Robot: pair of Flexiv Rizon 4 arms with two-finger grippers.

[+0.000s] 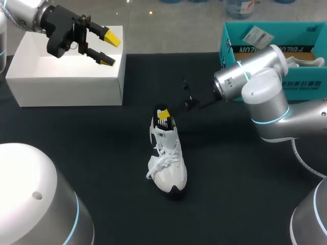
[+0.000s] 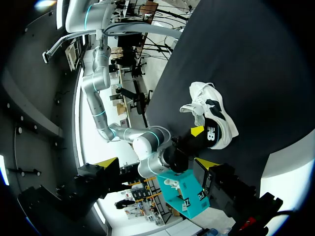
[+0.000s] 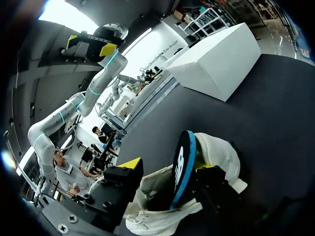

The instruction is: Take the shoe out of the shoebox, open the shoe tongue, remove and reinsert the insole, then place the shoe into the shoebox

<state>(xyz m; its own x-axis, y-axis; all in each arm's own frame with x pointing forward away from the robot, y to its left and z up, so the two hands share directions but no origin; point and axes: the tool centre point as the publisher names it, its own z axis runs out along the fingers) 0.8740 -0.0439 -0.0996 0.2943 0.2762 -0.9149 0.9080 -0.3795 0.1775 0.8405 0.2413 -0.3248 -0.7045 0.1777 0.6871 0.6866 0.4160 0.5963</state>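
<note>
A white shoe (image 1: 167, 163) lies on the black table, toe toward me. Its dark, blue-edged insole (image 3: 183, 164) stands up out of the heel opening. My right gripper (image 1: 164, 116) reaches in from the right and sits at that opening. In the right wrist view the right gripper (image 3: 165, 164) is open: the insole rests by one finger, while the other yellow fingertip (image 3: 130, 163) stands clear of it. My left gripper (image 1: 104, 48) hangs open and empty above a white box (image 1: 66, 69). The left wrist view shows the shoe (image 2: 211, 113) far ahead of the left gripper (image 2: 155, 162).
The teal shoebox (image 1: 255, 48) stands at the back right behind my right arm, with another white shoe (image 1: 306, 61) in it. The white box takes up the back left corner. Black tabletop (image 1: 102, 153) lies bare on both sides of the shoe.
</note>
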